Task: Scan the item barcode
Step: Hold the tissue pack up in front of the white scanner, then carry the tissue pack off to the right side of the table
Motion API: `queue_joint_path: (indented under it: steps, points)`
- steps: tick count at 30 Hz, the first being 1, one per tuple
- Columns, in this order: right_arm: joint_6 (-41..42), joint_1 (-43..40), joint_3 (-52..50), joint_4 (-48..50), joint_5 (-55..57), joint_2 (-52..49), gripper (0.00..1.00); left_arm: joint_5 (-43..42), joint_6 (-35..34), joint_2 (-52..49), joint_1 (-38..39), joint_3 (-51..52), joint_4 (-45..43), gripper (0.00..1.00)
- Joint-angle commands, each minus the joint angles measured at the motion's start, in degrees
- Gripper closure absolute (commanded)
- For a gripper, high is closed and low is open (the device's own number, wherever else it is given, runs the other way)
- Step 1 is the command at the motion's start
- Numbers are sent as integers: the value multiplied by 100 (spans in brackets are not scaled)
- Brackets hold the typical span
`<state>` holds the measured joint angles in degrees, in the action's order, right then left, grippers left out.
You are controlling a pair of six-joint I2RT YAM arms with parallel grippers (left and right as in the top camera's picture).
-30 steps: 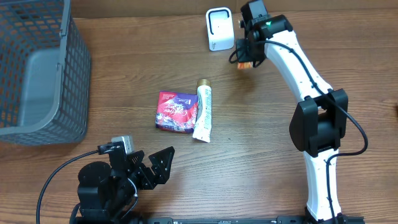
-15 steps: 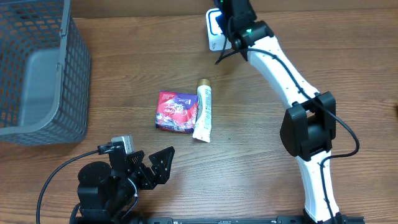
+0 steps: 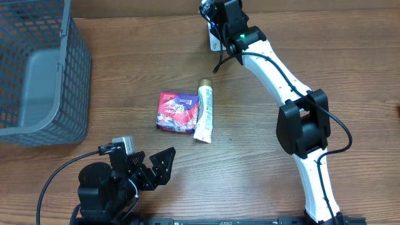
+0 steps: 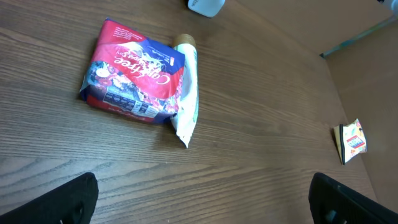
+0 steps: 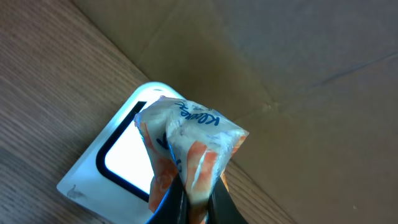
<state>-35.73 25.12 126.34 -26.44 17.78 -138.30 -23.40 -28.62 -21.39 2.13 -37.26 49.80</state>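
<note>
My right gripper (image 5: 195, 194) is shut on a small white-and-orange packet (image 5: 191, 140), which it holds just over the scanner. The scanner (image 5: 121, 163) is a white box with a black-framed window, and the packet covers its right part. In the overhead view the right gripper (image 3: 219, 14) hangs over the scanner (image 3: 214, 42) at the table's far edge and hides most of it. My left gripper (image 3: 155, 170) stands open near the front edge with nothing between its fingers (image 4: 79, 199).
A red pack of liners and a white tube (image 3: 205, 112) lie side by side mid-table. A grey mesh basket (image 3: 44, 69) stands at the far left. Another small orange packet (image 4: 350, 139) lies far to the right in the left wrist view.
The right arm has swung left with the packet, from the right of the scanner to directly over it. The left arm has not moved.
</note>
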Motion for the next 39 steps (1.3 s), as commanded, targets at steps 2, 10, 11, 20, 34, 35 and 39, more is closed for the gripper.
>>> queue_joint_path:
  steps: [2, 10, 11, 20, 34, 35, 39]
  points:
    - [-28, -22, 70, 68, 94, -17, 96, -39, -57, 24, -24, -33, -9, 0]
    - [979, -173, 92, 210, 813, 256, 96, -39, -57, 24, -24, -33, -9, 0]
    - [1255, -243, 92, 160, 811, 382, 96, -39, -57, 24, -24, -33, -9, 0]
    - [4365, -2017, 92, -1327, -81, 1561, 96, -39, -57, 24, -24, -33, -9, 0]
    - [6022, -5890, -199, -3716, -103, 1528, 96, -39, -57, 24, -24, -33, -9, 0]
    - [6022, -6063, -251, -3716, -98, 1515, 96, -39, -57, 24, -24, -33, -9, 0]
    - [6135, -6662, -538, -3495, -229, 1473, 96, -39, -57, 24, -24, -33, -9, 0]
